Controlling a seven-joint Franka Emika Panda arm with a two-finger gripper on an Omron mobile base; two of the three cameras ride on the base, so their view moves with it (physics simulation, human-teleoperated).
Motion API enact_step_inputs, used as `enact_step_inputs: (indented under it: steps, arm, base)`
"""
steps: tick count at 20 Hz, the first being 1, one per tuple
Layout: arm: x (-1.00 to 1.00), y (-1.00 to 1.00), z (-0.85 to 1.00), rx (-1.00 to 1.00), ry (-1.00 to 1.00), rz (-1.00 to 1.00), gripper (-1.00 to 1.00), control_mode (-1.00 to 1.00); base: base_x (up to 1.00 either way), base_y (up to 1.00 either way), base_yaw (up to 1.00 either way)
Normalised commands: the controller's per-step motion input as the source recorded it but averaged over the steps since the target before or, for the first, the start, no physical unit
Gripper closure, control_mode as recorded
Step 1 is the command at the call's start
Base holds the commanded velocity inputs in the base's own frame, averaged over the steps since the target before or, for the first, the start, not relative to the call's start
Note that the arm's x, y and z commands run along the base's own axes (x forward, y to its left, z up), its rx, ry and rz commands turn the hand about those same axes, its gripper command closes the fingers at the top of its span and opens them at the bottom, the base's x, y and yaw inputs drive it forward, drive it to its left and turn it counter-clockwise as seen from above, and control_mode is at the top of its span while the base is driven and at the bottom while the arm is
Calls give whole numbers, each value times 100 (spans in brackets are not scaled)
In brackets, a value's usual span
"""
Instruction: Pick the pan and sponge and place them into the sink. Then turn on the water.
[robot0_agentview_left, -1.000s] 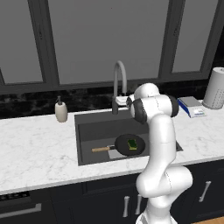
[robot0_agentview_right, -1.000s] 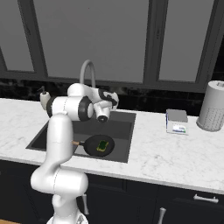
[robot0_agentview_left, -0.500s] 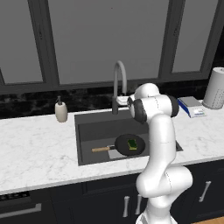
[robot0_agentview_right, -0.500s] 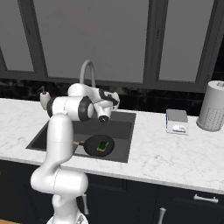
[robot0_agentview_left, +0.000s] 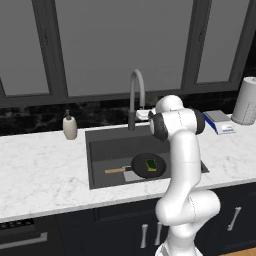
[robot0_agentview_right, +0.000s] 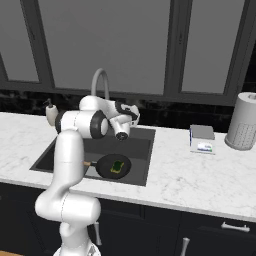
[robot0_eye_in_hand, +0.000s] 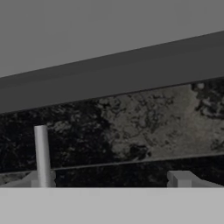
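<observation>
black pan (robot0_agentview_left: 148, 165), wooden handle, holds yellow-green sponge (robot0_agentview_left: 151, 163) in sink (robot0_agentview_left: 100, 150); jaws' state unclear.

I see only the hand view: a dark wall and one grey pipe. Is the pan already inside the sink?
Observer: Yes. The pan lies on the floor of the sink, with its handle pointing left in the left base view.
Operator: And where is the sponge?
Observer: The sponge lies inside the pan, green side up.
Operator: Is water running?
Observer: No stream shows under the spout of the faucet.
</observation>
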Motion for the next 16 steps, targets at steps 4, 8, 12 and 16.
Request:
enact_step_inputs:
  steps: [4,8,12,16]
  arm:
    - [0,-77,0,2,0,0,-100,-100]
    - [-10,-88,0,4,0,0,-100,-100]
    - [-17,-95,0,4,0,0,-100,-100]
    - [-11,-97,0,4,0,0,-100,-100]
  base:
    - [0,0,0]
    - [0,0,0]
    - [0,0,0]
    - [0,0,0]
